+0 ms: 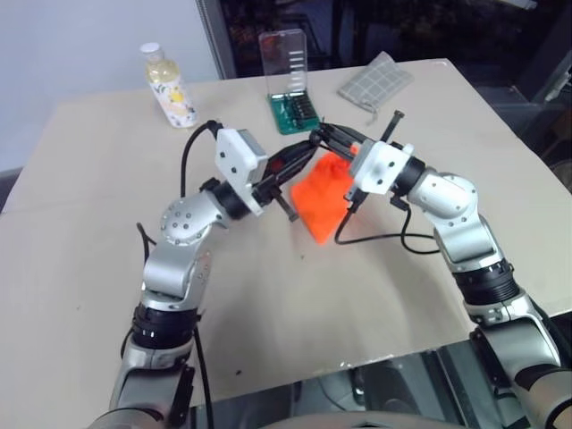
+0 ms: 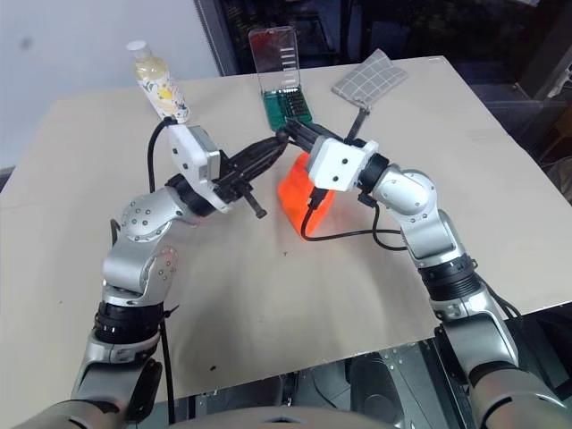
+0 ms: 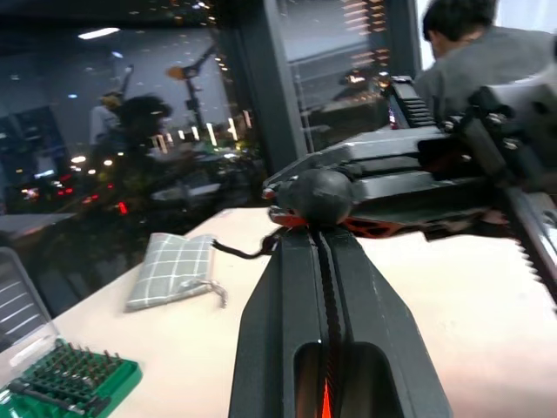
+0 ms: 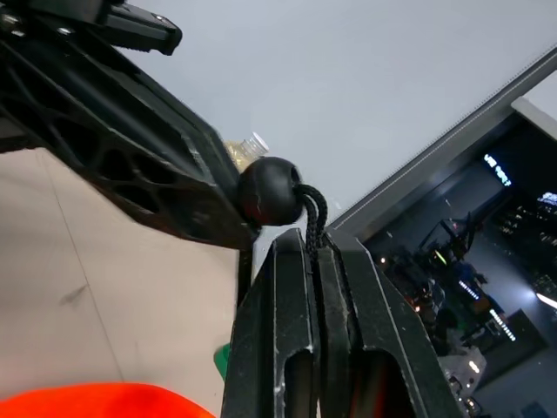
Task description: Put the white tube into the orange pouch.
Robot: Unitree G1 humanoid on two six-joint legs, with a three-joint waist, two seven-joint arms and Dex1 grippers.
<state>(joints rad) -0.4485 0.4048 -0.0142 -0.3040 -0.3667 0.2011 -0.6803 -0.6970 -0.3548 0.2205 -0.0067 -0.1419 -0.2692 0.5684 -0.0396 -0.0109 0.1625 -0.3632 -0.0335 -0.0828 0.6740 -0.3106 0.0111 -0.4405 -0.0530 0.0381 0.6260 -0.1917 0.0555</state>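
The orange pouch hangs above the middle of the table, held up between both grippers. My right gripper is shut on the pouch's dark drawstring, just below its round black bead. My left gripper comes in from the left and is shut at the pouch's top, with a sliver of orange fabric between its fingers and the bead at its tips. The two grippers' tips meet above the pouch. The white tube is out of view.
At the table's far side stand a yellowish bottle, a green bit set with a clear lid and a grey checked pouch. A person sits beyond the table. Cables trail from both wrists.
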